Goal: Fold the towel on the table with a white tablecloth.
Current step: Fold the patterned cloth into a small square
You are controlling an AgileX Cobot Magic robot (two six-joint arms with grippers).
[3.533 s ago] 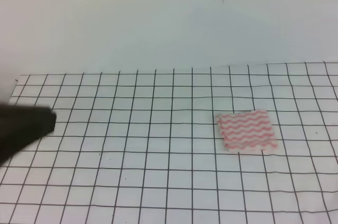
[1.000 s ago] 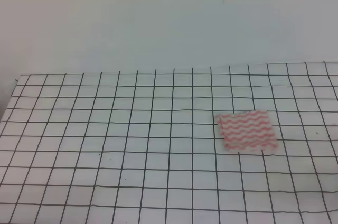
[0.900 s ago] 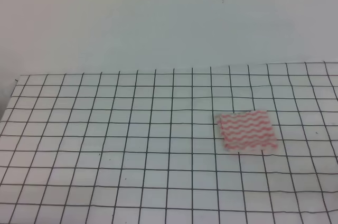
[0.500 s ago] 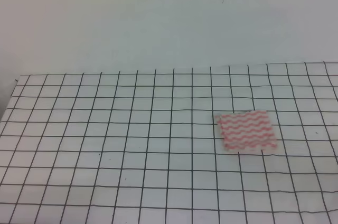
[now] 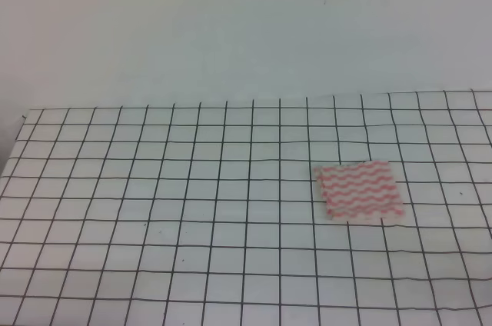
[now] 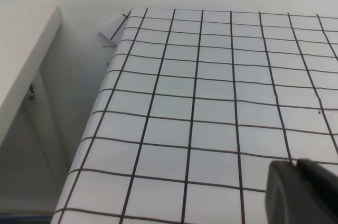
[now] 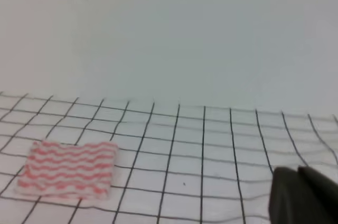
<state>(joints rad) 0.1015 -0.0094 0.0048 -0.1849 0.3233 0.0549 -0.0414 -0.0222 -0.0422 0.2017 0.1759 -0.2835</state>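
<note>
Towel (image 5: 360,192): pink-and-white wavy stripes, lying compact and apparently doubled over, right of centre on the white tablecloth (image 5: 192,211) covering the bench, toward its right edge.

Step in hand: judged complete or near; any remaining fold needs corners matched squarely.

Left gripper (image 6: 303,192), right gripper (image 7: 301,195): dark tips only, drawn back, touching nothing; finger spread cannot be told.

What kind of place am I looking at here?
Probably a robot test bench in a lab: a table under a white grid-printed tablecloth, a bare pale wall behind it, and one small striped towel laid out alone, with dark pincer tips at the wrist views' edges.
</note>
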